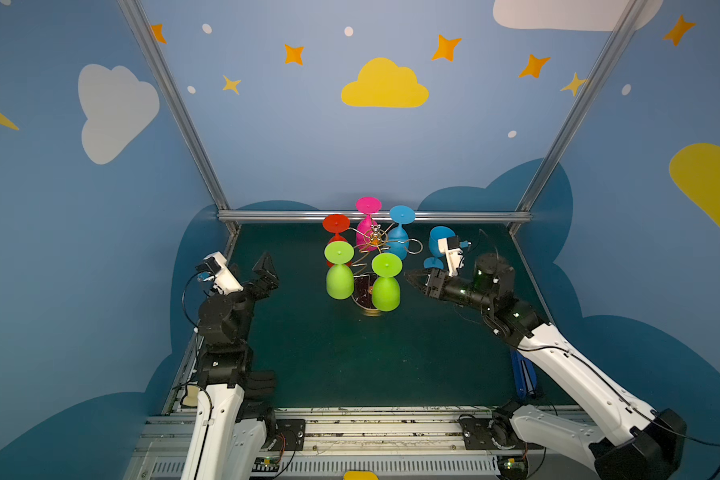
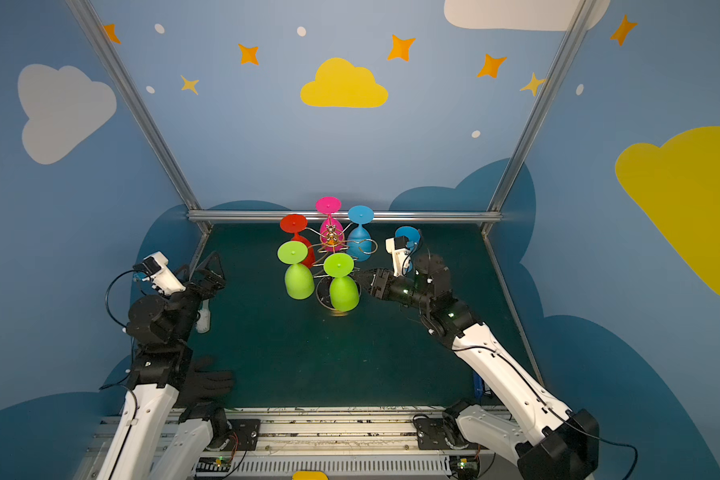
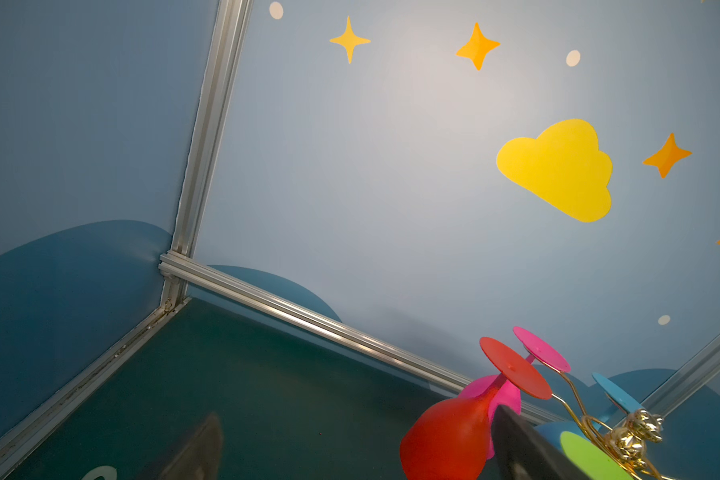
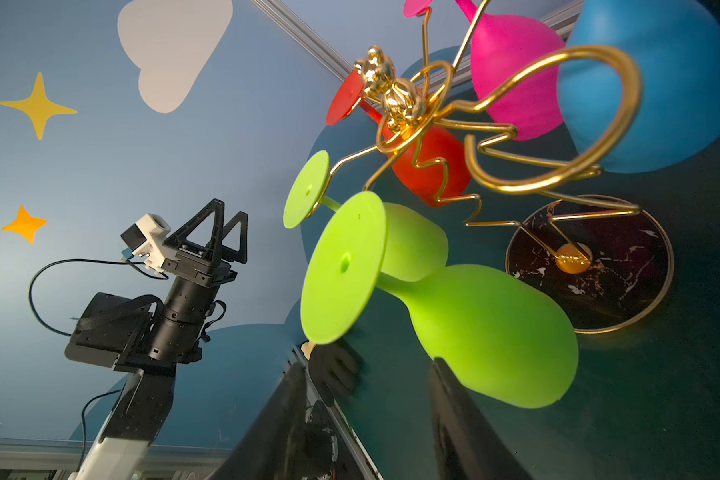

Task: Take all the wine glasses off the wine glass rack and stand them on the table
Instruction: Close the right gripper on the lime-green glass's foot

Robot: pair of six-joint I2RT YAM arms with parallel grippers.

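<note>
Closest to the camera, a slotted metal rail (image 1: 371, 432) lines the near edge of the bench (image 1: 350, 365) and carries both arm bases. Toward the far middle of the dark green surface stands the wine glass rack (image 1: 375, 237), gold wire arms fanning from a small gold figure at its top, zigzag stem dropping to a round dark base. Five glasses hang from it bowl-down: a red wine glass (image 1: 336, 224) at far left, a pink wine glass (image 1: 368, 206) farthest back, a blue wine glass (image 1: 400, 235) at far right, a left green wine glass (image 1: 339, 276) and a near green wine glass (image 1: 386, 289) in front. A loose blue glass (image 1: 435, 241) stands upright on the bench just right of the rack, partly hidden by the right wrist camera.

The right hand (image 1: 410, 275) reaches in from the right, level with the bowl of the near green wine glass and just beside it. Its fingers stand partly apart with nothing between them; in the right wrist view one finger (image 4: 458, 415) overlaps the bowl's rim, and contact cannot be told. The left hand (image 1: 268, 271) is raised over the left side of the bench, well apart from the rack, fingers spread wide.
</note>
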